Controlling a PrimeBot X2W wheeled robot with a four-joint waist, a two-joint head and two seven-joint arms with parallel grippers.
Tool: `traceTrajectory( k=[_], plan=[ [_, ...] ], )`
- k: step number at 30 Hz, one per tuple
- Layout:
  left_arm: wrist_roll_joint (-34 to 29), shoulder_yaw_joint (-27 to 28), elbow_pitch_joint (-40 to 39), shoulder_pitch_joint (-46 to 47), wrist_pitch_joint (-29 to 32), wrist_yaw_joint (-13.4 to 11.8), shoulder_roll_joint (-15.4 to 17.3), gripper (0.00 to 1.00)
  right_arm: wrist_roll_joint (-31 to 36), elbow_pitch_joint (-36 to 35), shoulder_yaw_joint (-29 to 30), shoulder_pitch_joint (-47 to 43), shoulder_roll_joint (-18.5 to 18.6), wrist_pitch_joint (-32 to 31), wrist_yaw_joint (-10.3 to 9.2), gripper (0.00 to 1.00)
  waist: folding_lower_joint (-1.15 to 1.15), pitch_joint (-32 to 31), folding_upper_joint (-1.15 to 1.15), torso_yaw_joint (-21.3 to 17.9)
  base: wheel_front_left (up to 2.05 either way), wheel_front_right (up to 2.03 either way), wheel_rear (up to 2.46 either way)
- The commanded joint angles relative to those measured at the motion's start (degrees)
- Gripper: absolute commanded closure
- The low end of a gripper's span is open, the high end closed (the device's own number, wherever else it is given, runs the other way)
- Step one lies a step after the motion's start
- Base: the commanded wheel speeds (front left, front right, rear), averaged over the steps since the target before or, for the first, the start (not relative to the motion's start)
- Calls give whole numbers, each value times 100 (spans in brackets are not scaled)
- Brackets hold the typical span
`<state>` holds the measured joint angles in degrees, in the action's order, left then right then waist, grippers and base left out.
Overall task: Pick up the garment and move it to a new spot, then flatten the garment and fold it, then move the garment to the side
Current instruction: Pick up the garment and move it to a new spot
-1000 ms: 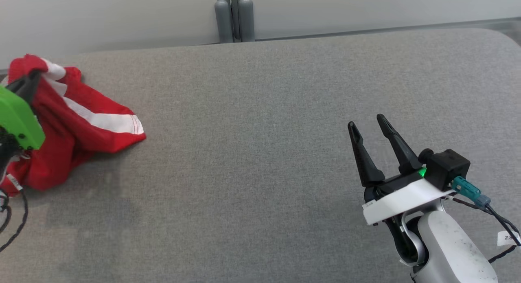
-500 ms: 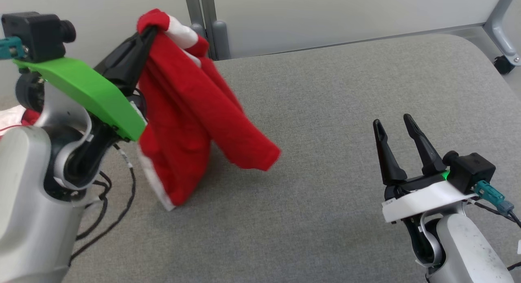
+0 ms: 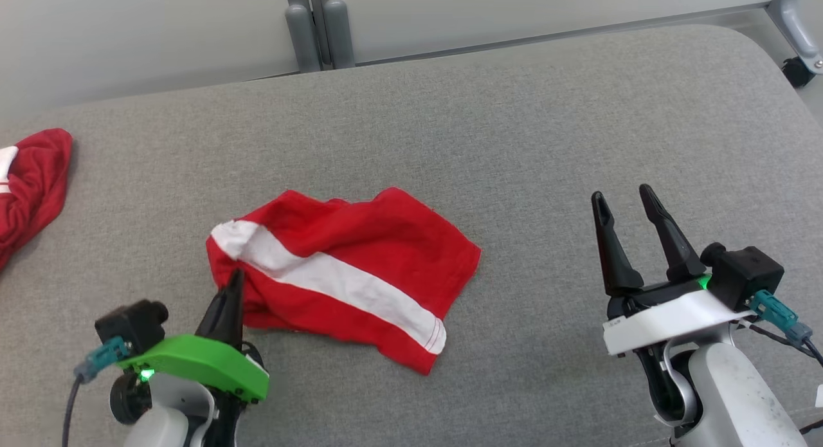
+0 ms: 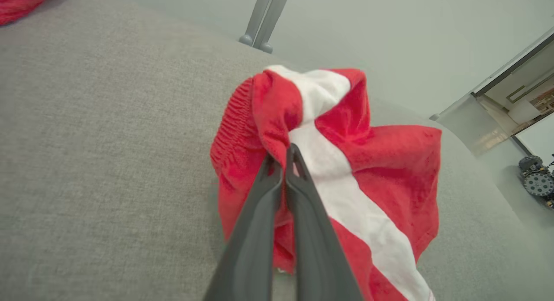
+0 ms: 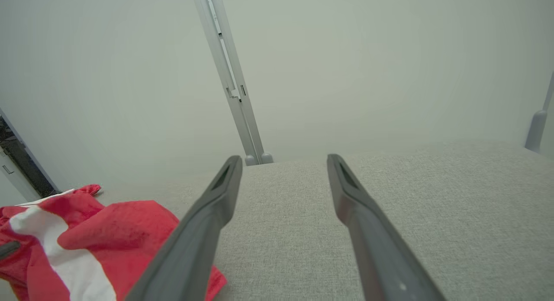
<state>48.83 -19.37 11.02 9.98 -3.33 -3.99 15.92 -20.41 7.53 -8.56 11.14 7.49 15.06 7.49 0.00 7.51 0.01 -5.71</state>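
Garment (image 3: 347, 280) — red with a white stripe — lies crumpled near the middle of the grey bench (image 3: 527, 125), well apart from another red cloth (image 3: 32, 177) at the bench's left edge. The left tool (image 3: 233, 276) is pinched tight on a gathered corner, probably to steer the fabric into its new spot. The right tool (image 3: 621, 193) hovers spread wide and empty — placed, I judge, to help flatten.

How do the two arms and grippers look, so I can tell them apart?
Both grippers have two long, tapering black fingers. The left gripper sits on a green wrist plate, the right gripper on a white plate. Each carries a black camera block with a teal cable plug.
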Motion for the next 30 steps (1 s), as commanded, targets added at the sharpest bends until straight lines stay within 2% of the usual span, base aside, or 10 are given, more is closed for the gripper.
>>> traceTrajectory(
  k=[1,2,3,4,5,6,13,21,26,30],
  plan=[
    [-61,20,179,-90,-204,69,-47,100,2,20,2,-57,26,17,-1,0,0,-9,-1,32,0,0,0],
    [-134,12,376,-132,-361,103,-69,100,1,32,3,-64,40,17,0,0,0,-18,-1,59,0,0,0],
    [-140,11,522,-135,-458,129,-106,91,2,44,-4,-67,54,17,0,0,0,-29,-1,81,0,0,0],
    [-170,-35,704,-130,-532,162,-148,59,-4,62,-18,-76,78,17,-1,0,0,-63,-1,114,0,0,0],
    [-229,-68,829,-104,-617,181,-150,9,-11,85,-37,-85,97,17,0,0,0,-92,-1,136,0,0,0],
    [-300,-85,942,-42,-719,201,-142,0,-26,96,-62,-89,112,18,-1,0,0,-122,-1,163,0,0,0],
    [-666,-43,1094,53,-1098,320,-48,0,-135,228,-231,-150,185,17,-1,0,0,-406,-1,280,0,0,0],
    [-1766,204,-72,-448,-1183,130,331,0,-264,165,-275,-440,162,17,-1,0,0,-678,-1,295,0,0,0],
    [-2280,529,-683,-942,-1180,52,140,0,-309,98,-278,-634,132,17,-1,0,0,-683,-1,275,0,0,0],
    [-2520,708,-829,-1170,-1181,147,-64,0,-320,70,-341,-695,140,17,-1,0,0,-653,-1,282,0,0,0]
  ],
)
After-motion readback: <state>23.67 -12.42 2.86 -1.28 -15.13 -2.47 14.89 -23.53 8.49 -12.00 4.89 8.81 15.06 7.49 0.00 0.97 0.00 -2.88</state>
